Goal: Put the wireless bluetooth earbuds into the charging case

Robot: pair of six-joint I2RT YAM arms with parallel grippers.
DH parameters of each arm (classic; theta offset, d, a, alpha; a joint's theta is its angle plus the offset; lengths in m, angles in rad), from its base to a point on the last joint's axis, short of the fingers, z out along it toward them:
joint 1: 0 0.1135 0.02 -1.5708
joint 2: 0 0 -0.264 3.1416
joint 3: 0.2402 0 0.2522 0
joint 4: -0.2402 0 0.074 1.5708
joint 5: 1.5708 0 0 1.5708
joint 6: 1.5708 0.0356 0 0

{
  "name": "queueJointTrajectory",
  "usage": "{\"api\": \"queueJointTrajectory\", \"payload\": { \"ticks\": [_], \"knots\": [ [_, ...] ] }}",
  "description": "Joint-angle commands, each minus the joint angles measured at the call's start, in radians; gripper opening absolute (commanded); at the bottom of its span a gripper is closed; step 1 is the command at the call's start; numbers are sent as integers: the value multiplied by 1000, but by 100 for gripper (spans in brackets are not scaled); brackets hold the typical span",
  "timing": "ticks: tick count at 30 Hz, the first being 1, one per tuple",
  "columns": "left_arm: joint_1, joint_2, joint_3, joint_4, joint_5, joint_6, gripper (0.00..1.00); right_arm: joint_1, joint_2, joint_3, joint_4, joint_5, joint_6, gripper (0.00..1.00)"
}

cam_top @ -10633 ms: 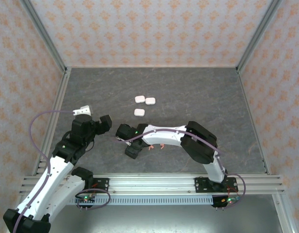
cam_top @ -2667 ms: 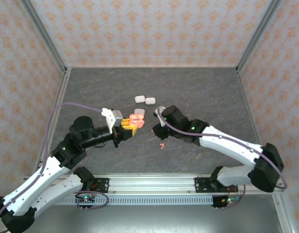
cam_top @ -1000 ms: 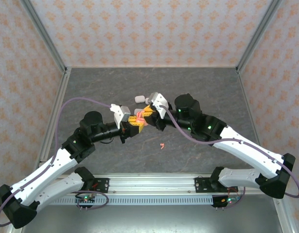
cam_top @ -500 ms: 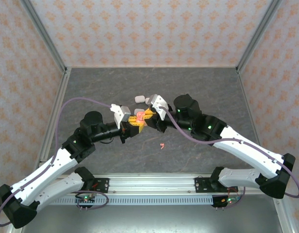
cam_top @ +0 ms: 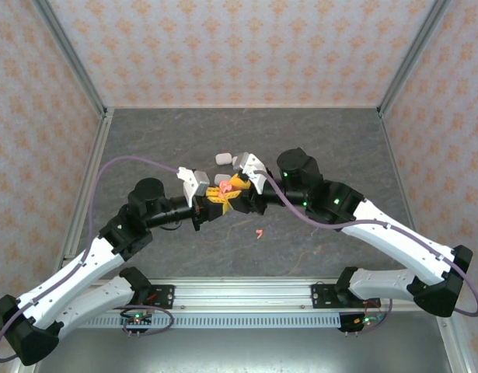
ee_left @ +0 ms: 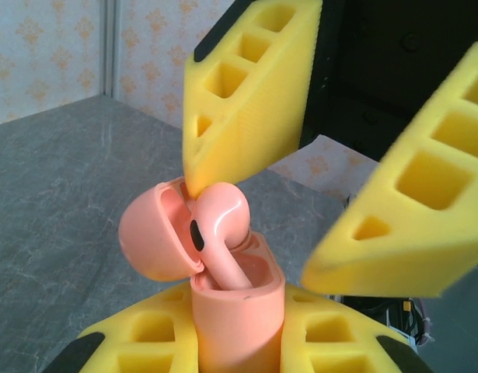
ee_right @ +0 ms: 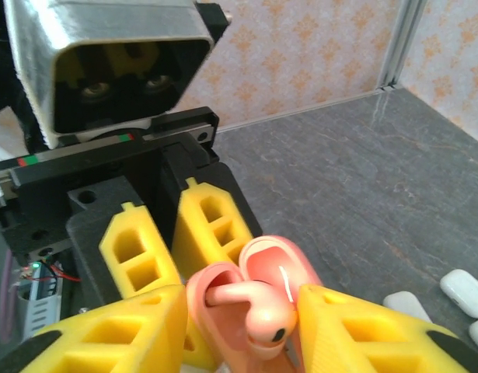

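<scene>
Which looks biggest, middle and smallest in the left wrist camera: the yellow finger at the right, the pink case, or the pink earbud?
1. yellow finger, though being nearer the camera may inflate it
2. pink case, lid open
3. pink earbud, standing in the case

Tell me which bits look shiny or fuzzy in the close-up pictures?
Left wrist: the pink earbud has a bright shine on its round head, and the wallpaper behind looks soft. Right wrist: the earbud is sharp, the white cases a bit fuzzy. Top external: even light, nothing blurry.
</scene>
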Motion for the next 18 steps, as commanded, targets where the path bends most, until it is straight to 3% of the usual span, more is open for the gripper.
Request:
{"api": "queueJointTrajectory", "payload": {
  "ticks": [1, 9, 18],
  "knots": [
    [-6, -7, 21, 52, 0, -14, 4, -12, -19, 44, -32, -29, 2, 47],
    [-6, -7, 13, 64, -11, -14, 4, -71, -75, 52, 13, -13, 109, 65],
    [-6, -17, -19, 148, -50, -17, 2, -145, -89, 58, -45, 51, 253, 68]
  ]
}}
